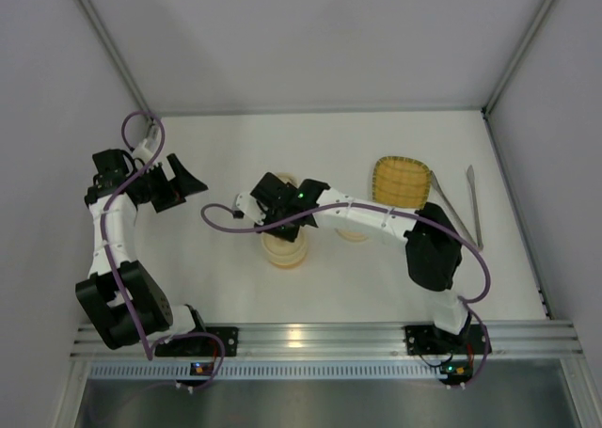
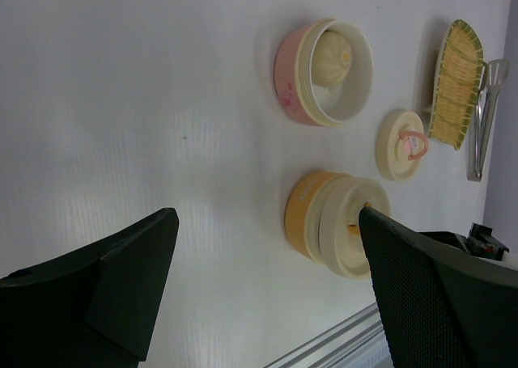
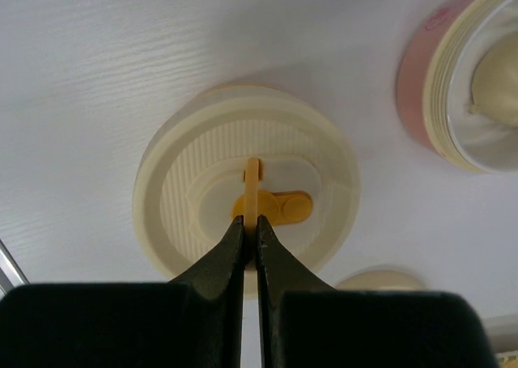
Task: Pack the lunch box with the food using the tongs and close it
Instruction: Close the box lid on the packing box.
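**A:** What has the right gripper (image 3: 251, 226) got?

**B:** It is clenched on the thin orange tab (image 3: 252, 178) that stands upright from the middle of the cream ribbed round lid (image 3: 182, 190). Only the tab's narrow edge sits between the fingers. That lid lies on top of the orange round tub (image 2: 306, 208).

**A:** So where is the risk?

**B:** In that slim hold, I think. A pull or twist could let the tab slip out, or the lid could swing on it and land crooked. In the left wrist view the lid looks a little off-centre on the tub, though I can't tell whether it is seated. Pressing down off-centre could tip the tub or push it across the white table (image 1: 357, 146).

**A:** What is nearby?

**B:** The pink round tub (image 2: 287, 81) stands just beside it, open, with the pale cream bun (image 2: 332, 57) inside. A wide sweep of the arm could knock it. The cream lid with the pink ring (image 2: 401, 144), probably its cover, lies flat between the tubs and the yellow woven tray (image 2: 457, 81).

**A:** And the tongs?

**B:** The slim grey metal tongs (image 1: 473, 207) lie on the table just beyond that tray, in nobody's grip. I can't see the orange chunks.

**A:** The other arm?

**B:** The left gripper (image 2: 267, 218) hangs spread wide and empty, well apart, so nothing steadies the tub.
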Controlling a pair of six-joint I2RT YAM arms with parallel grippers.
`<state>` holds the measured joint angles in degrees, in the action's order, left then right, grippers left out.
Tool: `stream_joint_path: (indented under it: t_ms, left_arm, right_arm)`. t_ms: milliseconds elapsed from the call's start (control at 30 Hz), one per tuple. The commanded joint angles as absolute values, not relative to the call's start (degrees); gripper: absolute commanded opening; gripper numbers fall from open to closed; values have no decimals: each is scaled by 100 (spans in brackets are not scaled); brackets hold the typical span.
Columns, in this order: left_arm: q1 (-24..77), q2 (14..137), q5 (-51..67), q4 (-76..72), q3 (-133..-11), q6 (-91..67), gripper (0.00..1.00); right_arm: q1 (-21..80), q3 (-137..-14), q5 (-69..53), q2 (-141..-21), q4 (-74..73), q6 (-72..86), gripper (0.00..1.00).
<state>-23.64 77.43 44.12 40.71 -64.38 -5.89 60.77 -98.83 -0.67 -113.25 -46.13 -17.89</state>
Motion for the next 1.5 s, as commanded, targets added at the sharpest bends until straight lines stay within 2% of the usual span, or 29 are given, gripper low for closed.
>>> stream_joint_path:
  t_ms: [0, 433, 933, 1067, 1467]
  left_arm:
    - [-2399, 7778, 4509, 3885, -6574, -580, 98]
    - [-2399, 7787, 4482, 3876, -6548, -536, 98]
    - [-2399, 7796, 4482, 3893, -6565, -527, 98]
    - [-2399, 7770, 4447, 3929, -6583, -457, 98]
    - [-2399, 7787, 4438, 3929, -6565, -431, 98]
  right_arm:
    - [6284, -9827, -35, -11390, -4254, -1731, 0]
    - [6302, -9782, -44, -11540, -4219, -1749, 0]
    - [6231, -9738, -185, -11197, -4219, -1819, 0]
    - [6196, -9590, -246, -11259, -4131, -1846, 15]
    - [6082, -9483, -387, -11110, -4034, -1828, 45]
